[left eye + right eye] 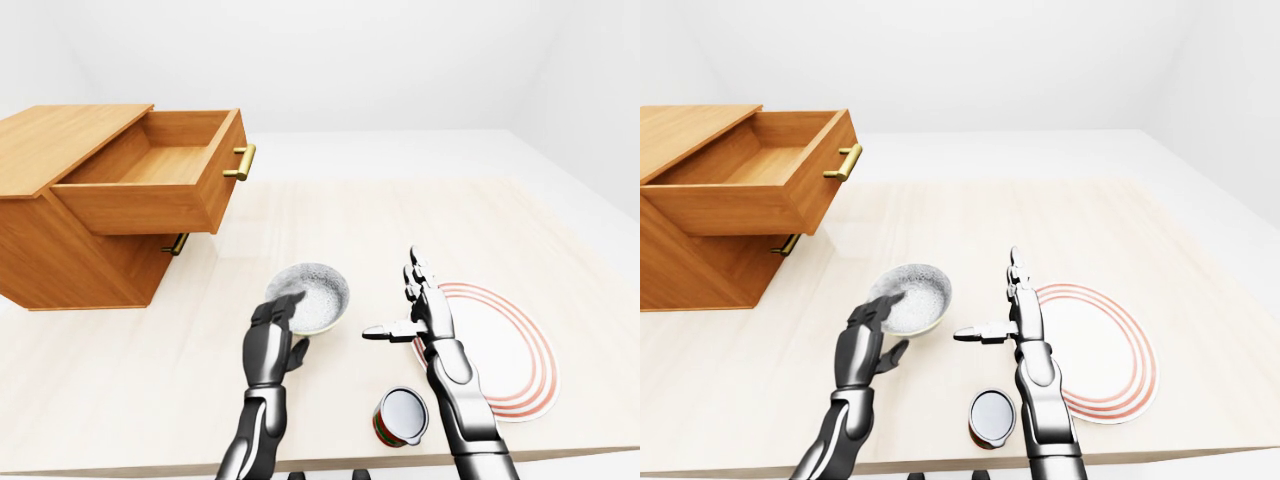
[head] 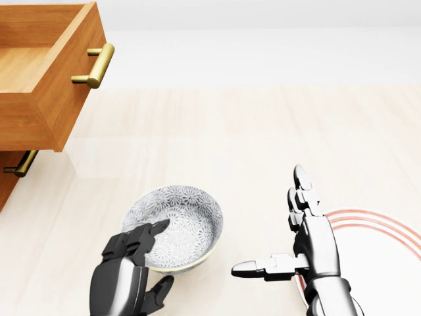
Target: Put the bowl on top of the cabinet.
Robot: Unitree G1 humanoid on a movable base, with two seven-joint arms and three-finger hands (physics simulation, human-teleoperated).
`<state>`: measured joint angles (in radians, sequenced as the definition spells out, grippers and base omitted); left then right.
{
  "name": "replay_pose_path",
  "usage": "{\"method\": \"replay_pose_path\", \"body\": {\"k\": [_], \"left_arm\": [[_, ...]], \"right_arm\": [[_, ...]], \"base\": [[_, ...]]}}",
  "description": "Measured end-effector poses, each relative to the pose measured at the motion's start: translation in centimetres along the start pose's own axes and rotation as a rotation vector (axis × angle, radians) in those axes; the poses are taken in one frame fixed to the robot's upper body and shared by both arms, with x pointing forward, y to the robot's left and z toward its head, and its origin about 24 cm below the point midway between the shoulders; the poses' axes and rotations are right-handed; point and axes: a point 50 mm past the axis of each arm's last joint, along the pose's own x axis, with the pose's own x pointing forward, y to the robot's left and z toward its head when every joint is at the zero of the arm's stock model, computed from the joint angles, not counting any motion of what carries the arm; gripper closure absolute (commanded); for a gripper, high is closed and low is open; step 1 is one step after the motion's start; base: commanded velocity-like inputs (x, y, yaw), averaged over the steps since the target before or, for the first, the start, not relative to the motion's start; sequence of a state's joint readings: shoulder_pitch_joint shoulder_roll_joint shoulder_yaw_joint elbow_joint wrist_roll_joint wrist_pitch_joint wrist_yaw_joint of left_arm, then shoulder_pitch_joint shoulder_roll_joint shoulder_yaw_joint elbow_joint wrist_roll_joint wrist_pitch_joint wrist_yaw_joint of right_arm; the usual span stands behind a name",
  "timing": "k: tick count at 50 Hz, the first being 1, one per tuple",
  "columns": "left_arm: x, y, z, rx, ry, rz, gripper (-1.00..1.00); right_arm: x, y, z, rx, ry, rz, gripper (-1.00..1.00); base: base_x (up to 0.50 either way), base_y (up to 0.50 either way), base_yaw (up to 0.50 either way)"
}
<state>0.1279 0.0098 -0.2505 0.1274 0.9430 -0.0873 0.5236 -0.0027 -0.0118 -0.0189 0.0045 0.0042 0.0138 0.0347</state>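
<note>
The patterned grey bowl sits on the light table, tipped up at its lower-left side in the head view. My left hand grips that near rim, with fingers curled over the edge into the bowl and the thumb under it. My right hand is open to the right of the bowl, fingers straight up and thumb pointing left, not touching it. The wooden cabinet stands at the upper left in the left-eye view, its flat top bare and its upper drawer pulled out.
A white plate with red rings lies to the right of my right hand. A small can stands near the table's bottom edge below that hand. The cabinet's lower drawer handle shows under the open drawer.
</note>
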Motion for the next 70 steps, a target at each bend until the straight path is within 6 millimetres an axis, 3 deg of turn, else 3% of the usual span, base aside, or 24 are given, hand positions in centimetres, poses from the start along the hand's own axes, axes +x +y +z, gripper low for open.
{"method": "replay_pose_path", "body": {"k": [20,30,49,70], "left_arm": [[-0.3,0.0,-0.2,0.007,0.004,-0.007,0.94],[0.2,1.7,0.5,-0.028,-0.016,0.073,0.93],[2.1,10.2,5.5,-0.138,-0.226,0.256,0.95],[3.6,20.1,9.9,-0.072,-0.419,0.419,0.95]], "right_arm": [[0.0,0.0,0.0,-0.004,-0.001,0.002,-1.0],[0.0,0.1,0.0,-0.005,-0.002,0.003,-1.0],[-0.1,0.3,0.0,-0.009,-0.004,0.009,-1.0],[-0.4,0.7,0.1,-0.012,-0.007,0.022,-1.0]], "base": [[0.0,0.0,0.0],[0.0,0.0,0.0],[0.0,0.0,0.0],[0.0,0.0,0.0]]}}
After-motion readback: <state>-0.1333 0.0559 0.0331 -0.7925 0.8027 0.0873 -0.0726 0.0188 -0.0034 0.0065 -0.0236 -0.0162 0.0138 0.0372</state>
